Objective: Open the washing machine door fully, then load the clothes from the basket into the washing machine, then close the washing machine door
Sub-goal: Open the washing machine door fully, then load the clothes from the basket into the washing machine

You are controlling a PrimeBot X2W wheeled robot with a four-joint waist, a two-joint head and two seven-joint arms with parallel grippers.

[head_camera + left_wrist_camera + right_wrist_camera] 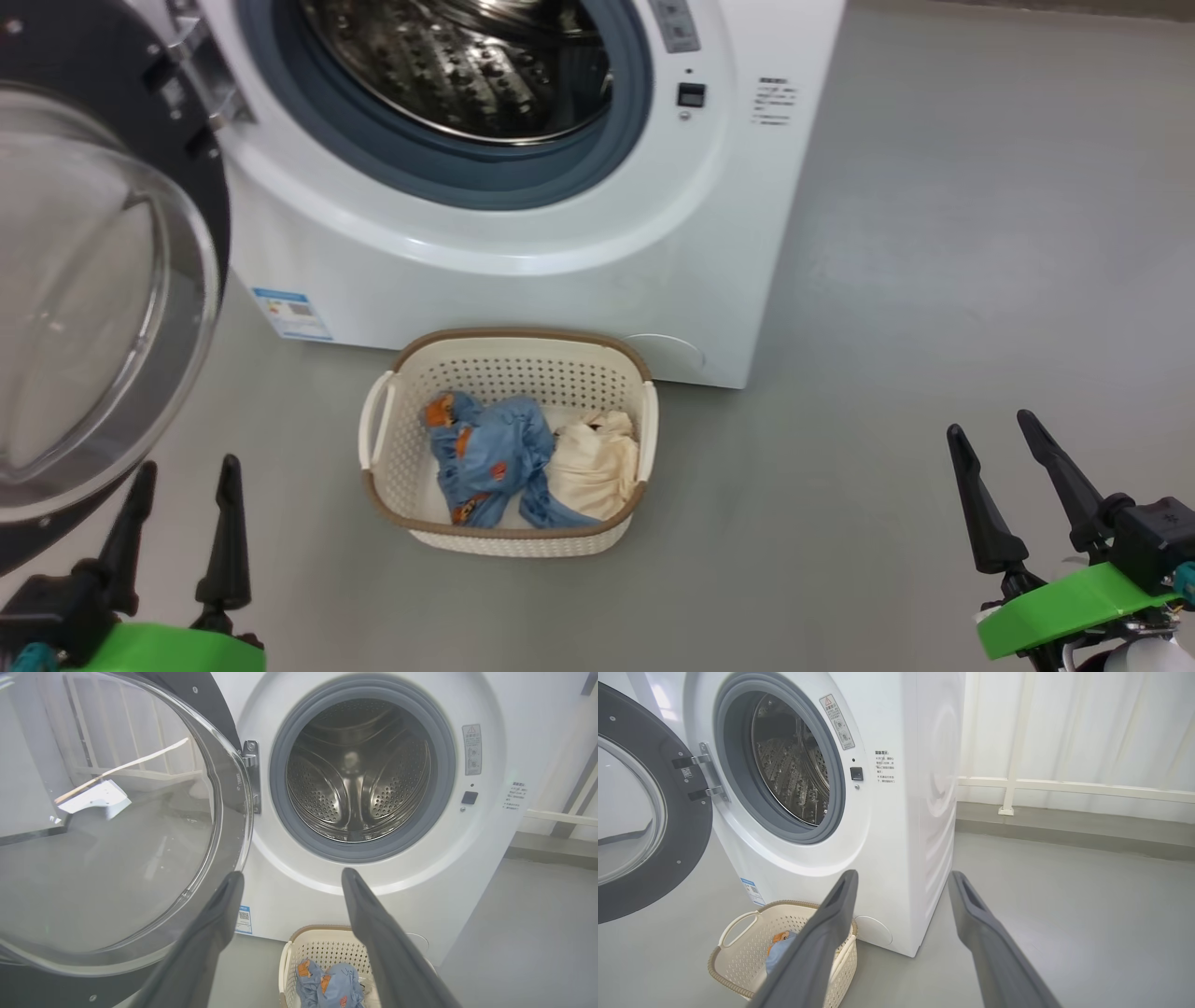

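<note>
**Washing machine** (560,299): white front-loader with smooth, glossy panels, standing on a matt grey floor (887,373). The round opening has a grey-blue rubber gasket (467,177). Behind it is a perforated steel drum (355,779) with raised ribs. A small blue label sticker (292,314) sits low on the front, at the left. In the head view the top of the drum is cut off by the frame.

**Washing machine door** (93,308): round, with a black glossy rim and a bulging clear glass bowl. It is swung wide open to the left on a metal hinge (703,777). Its left part runs out of the head view.

**Basket** (509,336): rectangular, in cream plastic with rounded corners, perforated walls, a brown woven-look rim and white side handles. It stands on the floor just in front of the machine's base; whether it touches cannot be told. In both wrist views a finger hides part of it.

**Clothes**: both lie crumpled inside the basket, touching each other. The light blue garment (490,453) with orange prints is on the left. The cream garment (588,467) is on the right, and its trim is hard to make out.

**Left fingers** (226,532): dark, long and tapered, on a green mount. They are spread wide with nothing between them, at the lower left beside the door's glass.

**Right fingers** (978,509): of the same make, spread wide and holding nothing. They are over bare floor, well apart from the basket.

**Background**: a pale railing (1064,786) stands before a white curtain.
</note>
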